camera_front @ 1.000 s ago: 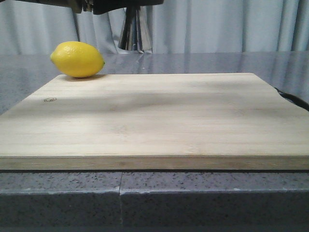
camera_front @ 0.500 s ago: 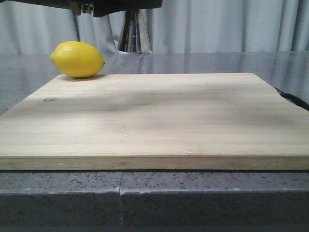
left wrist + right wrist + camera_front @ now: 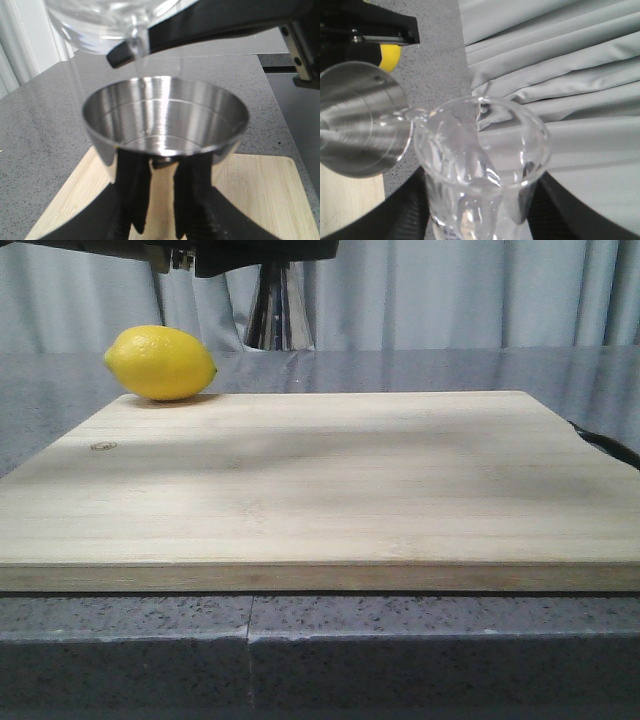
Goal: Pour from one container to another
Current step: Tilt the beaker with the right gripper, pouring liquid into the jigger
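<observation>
In the left wrist view the steel jigger [image 3: 165, 117] stands upright with its open cup toward the camera. My left gripper [image 3: 162, 175] is shut on it just under the cup. The clear glass beaker [image 3: 480, 150] is tipped, and my right gripper [image 3: 480, 212] is shut on its body. The beaker's pouring lip [image 3: 134, 42] hangs just over the jigger's far rim, and a thin clear streak runs down from it. The front view shows only the jigger's lower cone [image 3: 272, 310], under dark arm parts [image 3: 260, 250]. The beaker is out of that view.
A large wooden cutting board [image 3: 320, 480] covers the middle of the grey speckled counter [image 3: 320, 650]. A yellow lemon [image 3: 160, 362] lies at the board's far left corner. Grey curtains [image 3: 480, 290] hang behind. A dark cable [image 3: 605, 445] lies at the board's right edge.
In the front view the jigger's lower cone has shifted very slightly under the arms. The lemon and the board have not moved.
</observation>
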